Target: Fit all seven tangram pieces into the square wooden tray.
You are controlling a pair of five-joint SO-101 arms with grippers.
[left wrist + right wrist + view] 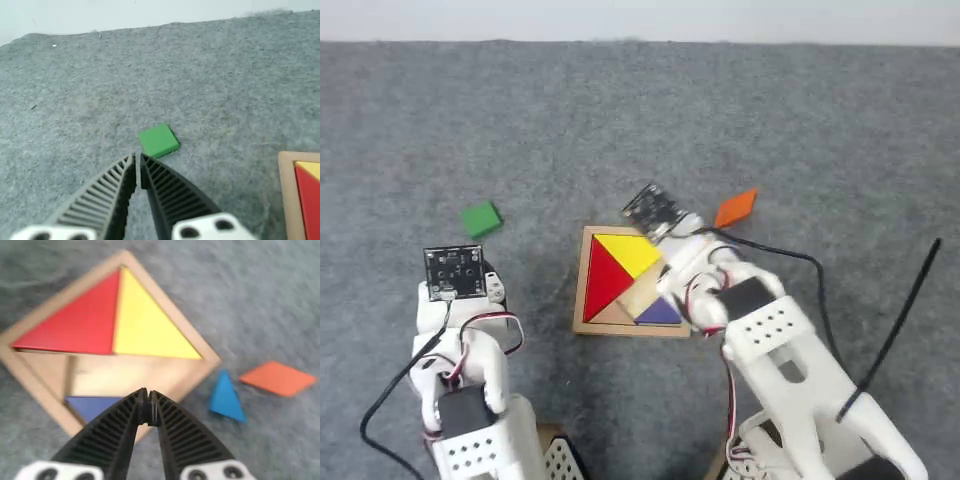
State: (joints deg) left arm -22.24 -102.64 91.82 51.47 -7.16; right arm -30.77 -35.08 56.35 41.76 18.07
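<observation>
1. The square wooden tray (581, 290) lies on the grey fabric-covered worktop (620, 120). A large red triangle (605, 275), a large yellow triangle (632, 252) and a violet-blue triangle (658, 313) are seated in it, and bare wood shows between them.
2. Three pieces are seen outside the tray. A green square tile (482, 218) lies well apart from it, while an orange parallelogram (736, 208) and a small blue triangle (226, 399) lie near one corner.
3. The left gripper (138, 159) hangs just short of the green square, its fingers (112, 185) pressed together on nothing.
4. The right gripper (149, 396) is held above the tray's edge, its fingers (175, 430) likewise closed and empty.
5. The pieces are judged light, stiff, thin and smooth. As they lie flat on the fabric, each is best pinched across two opposite edges once the fingers are spread, and the parallelogram is best taken across its narrow width.
</observation>
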